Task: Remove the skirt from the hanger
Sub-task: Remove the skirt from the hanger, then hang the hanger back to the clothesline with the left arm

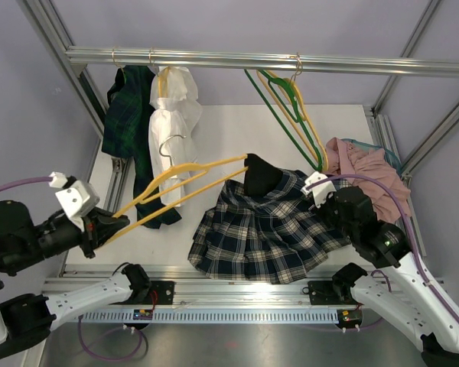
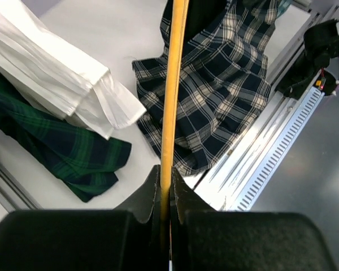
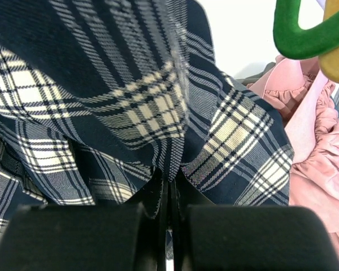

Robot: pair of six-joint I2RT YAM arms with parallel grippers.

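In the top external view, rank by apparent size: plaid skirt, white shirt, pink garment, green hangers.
1. plaid skirt
2. white shirt and pink garment: look alike, and the pink one is partly hidden
3. green hangers

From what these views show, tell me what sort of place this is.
Probably a lab test rig set up as a small wardrobe: an aluminium frame carries a clothes rail with hung garments and spare hangers, and the plaid skirt lies on a white tabletop.

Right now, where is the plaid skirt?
In the top view the plaid skirt lies front-centre on the table, pinched by the right gripper, its waist on the yellow hanger.
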